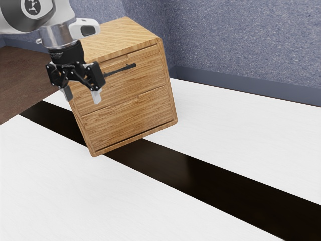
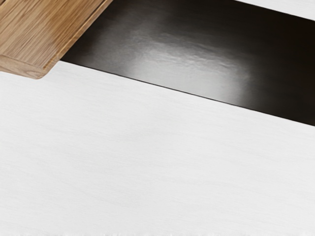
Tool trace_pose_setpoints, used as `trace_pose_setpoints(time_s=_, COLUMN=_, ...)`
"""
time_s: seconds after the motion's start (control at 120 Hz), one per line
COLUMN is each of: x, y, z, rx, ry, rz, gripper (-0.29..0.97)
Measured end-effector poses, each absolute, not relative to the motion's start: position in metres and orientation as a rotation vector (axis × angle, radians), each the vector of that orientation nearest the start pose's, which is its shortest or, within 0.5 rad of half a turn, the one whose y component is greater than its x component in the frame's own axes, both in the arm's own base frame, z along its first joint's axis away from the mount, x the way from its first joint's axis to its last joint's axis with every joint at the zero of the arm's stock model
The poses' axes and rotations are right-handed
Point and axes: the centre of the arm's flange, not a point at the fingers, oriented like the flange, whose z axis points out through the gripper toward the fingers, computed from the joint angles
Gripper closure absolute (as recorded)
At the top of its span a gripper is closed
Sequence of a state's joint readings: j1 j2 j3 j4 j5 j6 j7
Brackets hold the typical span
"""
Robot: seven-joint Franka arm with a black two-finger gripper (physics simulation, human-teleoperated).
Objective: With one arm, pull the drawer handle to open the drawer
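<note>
light: bright, even | glare: pale sheen on black strip [image 2: 197, 64] | shadows: faint, soft

- No word, number or brand name could be read in either view.
- The arm [image 1: 14, 24] carried a round dark badge [image 1: 31, 6] on its grey joint cap. The badge held a pale figure and was cut off by the exterior view's top edge. It read as a sign, not as letters.
- The claw [image 1: 80, 94] bore a thin pale marking [image 1: 62, 58] on its black body just below the wrist collar. It was too small to read.
</note>
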State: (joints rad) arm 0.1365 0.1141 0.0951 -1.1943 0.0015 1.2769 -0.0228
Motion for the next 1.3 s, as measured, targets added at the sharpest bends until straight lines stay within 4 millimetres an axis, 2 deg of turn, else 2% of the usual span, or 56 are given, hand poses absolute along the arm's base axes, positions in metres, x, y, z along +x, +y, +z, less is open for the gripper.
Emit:
trace_pose_setpoints(time_s=0.133, x=0.537, y=0.123, z=0.708, rx=-3.115, ry=-0.401, rz=0.054, gripper=0.00)
trace_pose_setpoints(time_s=0.15, x=0.532, y=0.123, z=0.720, rx=-3.120, ry=-0.405, rz=0.015, gripper=0.00)
trace_pose_setpoints(time_s=0.192, x=0.503, y=0.124, z=0.777, rx=-3.116, ry=-0.419, rz=-0.173, gripper=0.00)
trace_pose_setpoints(time_s=0.225, x=0.480, y=0.125, z=0.813, rx=-3.105, ry=-0.433, rz=-0.297, gripper=0.00)
trace_pose_setpoints(time_s=0.283, x=0.444, y=0.128, z=0.854, rx=-3.083, ry=-0.462, rz=-0.436, gripper=0.00)
trace_pose_setpoints(time_s=0.325, x=0.426, y=0.133, z=0.869, rx=-3.070, ry=-0.486, rz=-0.488, gripper=0.00)
trace_pose_setpoints(time_s=0.367, x=0.417, y=0.134, z=0.876, rx=-3.065, ry=-0.496, rz=-0.514, gripper=0.00)
trace_pose_setpoints(time_s=0.483, x=0.418, y=0.112, z=0.881, rx=-3.087, ry=-0.417, rz=-0.529, gripper=0.00)
trace_pose_setpoints(time_s=0.583, x=0.427, y=0.102, z=0.873, rx=-3.106, ry=-0.377, rz=-0.502, gripper=0.00)
trace_pose_setpoints(time_s=0.65, x=0.446, y=0.105, z=0.848, rx=-3.122, ry=-0.380, rz=-0.412, gripper=0.00)
trace_pose_setpoints(time_s=0.7, x=0.451, y=0.106, z=0.837, rx=-3.123, ry=-0.383, rz=-0.381, gripper=0.00)
trace_pose_setpoints(time_s=0.75, x=0.446, y=0.097, z=0.831, rx=-3.122, ry=-0.362, rz=-0.377, gripper=0.00)
trace_pose_setpoints(time_s=0.808, x=0.437, y=0.061, z=0.815, rx=-3.115, ry=-0.264, rz=-0.366, gripper=0.00)
trace_pose_setpoints(time_s=0.85, x=0.428, y=0.044, z=0.801, rx=-3.109, ry=-0.220, rz=-0.337, gripper=0.00)
trace_pose_setpoints(time_s=0.908, x=0.413, y=0.035, z=0.772, rx=-3.106, ry=-0.205, rz=-0.270, gripper=0.00)
trace_pose_setpoints(time_s=0.95, x=0.407, y=0.027, z=0.760, rx=-3.101, ry=-0.187, rz=-0.259, gripper=0.00)
trace_pose_setpoints(time_s=1.033, x=0.407, y=0.010, z=0.749, rx=-3.086, ry=-0.139, rz=-0.268, gripper=0.00)
trace_pose_setpoints(time_s=1.133, x=0.407, y=0.001, z=0.711, rx=-3.066, ry=-0.097, rz=-0.285, gripper=0.00)
trace_pose_setpoints(time_s=1.2, x=0.412, y=-0.002, z=0.705, rx=-3.043, ry=-0.029, rz=-0.371, gripper=0.00)
trace_pose_setpoints(time_s=1.3, x=0.421, y=-0.008, z=0.709, rx=-2.972, ry=0.154, rz=-0.485, gripper=0.00)
